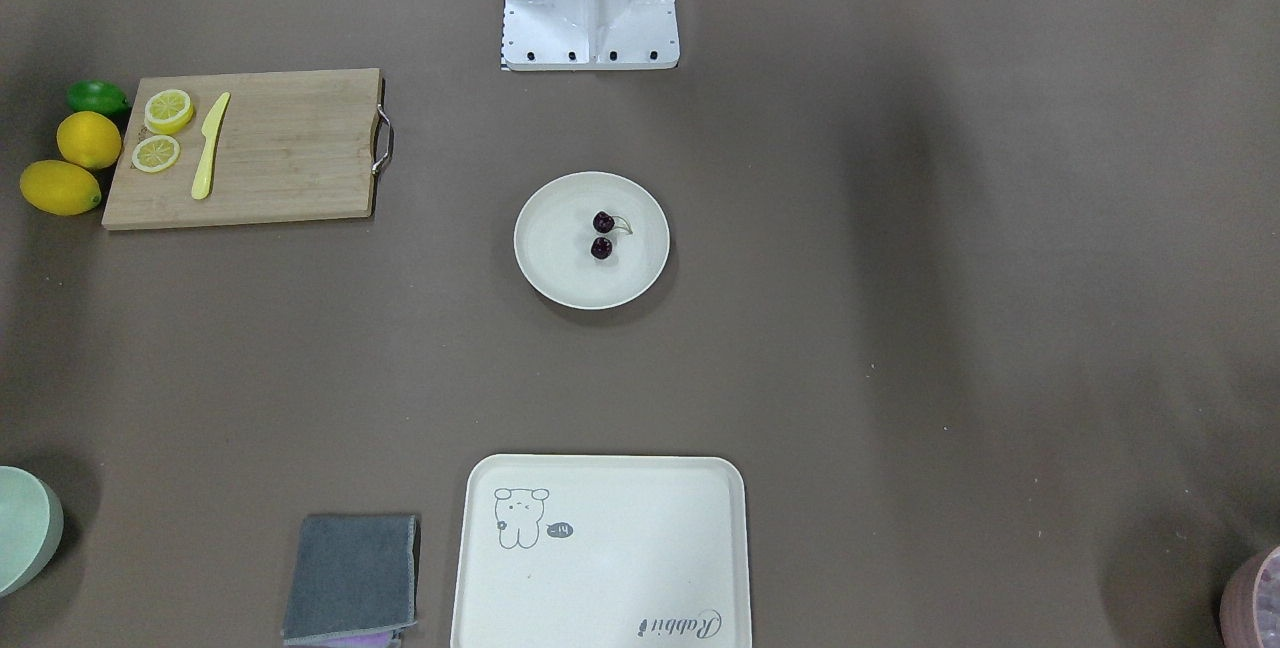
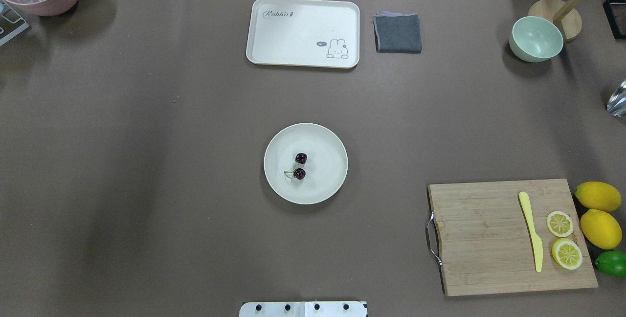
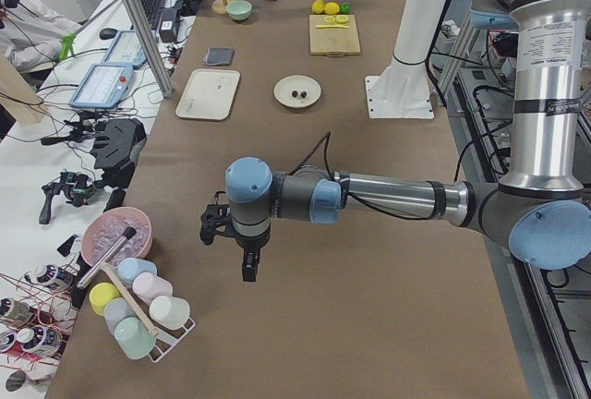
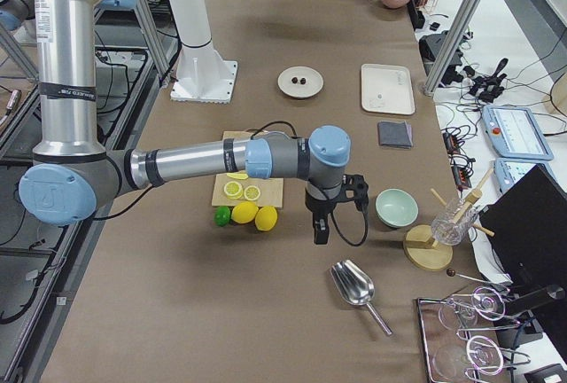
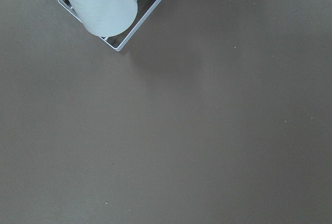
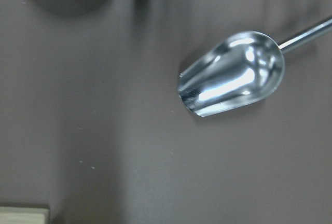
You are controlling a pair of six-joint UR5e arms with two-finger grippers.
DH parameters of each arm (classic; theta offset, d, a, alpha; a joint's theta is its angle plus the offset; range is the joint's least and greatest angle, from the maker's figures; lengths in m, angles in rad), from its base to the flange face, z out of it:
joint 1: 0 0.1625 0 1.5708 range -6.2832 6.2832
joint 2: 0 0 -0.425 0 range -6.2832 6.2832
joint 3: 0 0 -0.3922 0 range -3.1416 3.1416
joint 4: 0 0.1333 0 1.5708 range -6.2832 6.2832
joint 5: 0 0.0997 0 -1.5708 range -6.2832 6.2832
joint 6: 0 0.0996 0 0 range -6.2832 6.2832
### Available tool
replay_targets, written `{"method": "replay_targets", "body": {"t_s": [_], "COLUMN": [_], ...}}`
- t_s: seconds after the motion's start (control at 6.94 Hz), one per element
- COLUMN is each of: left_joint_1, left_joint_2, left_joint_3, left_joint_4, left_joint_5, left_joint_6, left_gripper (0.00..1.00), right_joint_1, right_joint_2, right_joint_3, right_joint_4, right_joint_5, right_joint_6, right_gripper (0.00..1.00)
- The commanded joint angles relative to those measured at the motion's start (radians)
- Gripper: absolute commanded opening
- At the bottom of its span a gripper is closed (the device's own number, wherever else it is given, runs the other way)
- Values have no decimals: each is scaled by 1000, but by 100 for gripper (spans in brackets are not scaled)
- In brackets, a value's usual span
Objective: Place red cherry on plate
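The red cherry [image 1: 602,235] is a pair of dark glossy fruits on a thin green stem, and it lies inside the round off-white plate [image 1: 540,258] at the table's middle. The overhead view shows the same red cherry [image 2: 300,166] near the centre of the plate [image 2: 325,153]. Neither gripper is near them. The left gripper [image 3: 249,268] hangs over bare table at the left end, beside a cup rack. Over the right end, close to a metal scoop, hangs the right gripper [image 4: 320,232]. Both show only in side views, so I cannot tell whether they are open or shut.
A rabbit tray [image 2: 303,33] and a folded grey cloth [image 2: 398,33] lie at the far edge. A cutting board [image 2: 508,236] carries lemon slices and a yellow knife, with whole lemons and a lime beside it. A mint bowl [image 2: 536,39], a metal scoop [image 6: 233,73] and a cup rack [image 5: 104,6] stand at the ends.
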Motion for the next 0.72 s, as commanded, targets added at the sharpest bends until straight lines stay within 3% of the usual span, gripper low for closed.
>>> {"method": "replay_targets", "body": {"t_s": [0.0,0.58], "left_joint_1": [6,26], "left_joint_2": [14,16], "left_joint_3": [-3,-3], "left_joint_4": [-2,-2], "left_joint_5": [0,0], "left_joint_6": [3,3], "left_gripper": [98,98], "right_joint_1": [41,60], "right_joint_2": [-68,-66], "right_joint_3": [-19,-27], "right_joint_4": [8,43], "right_joint_5": [2,5], "right_joint_6": [-10,-5], "right_gripper": [100,100]}}
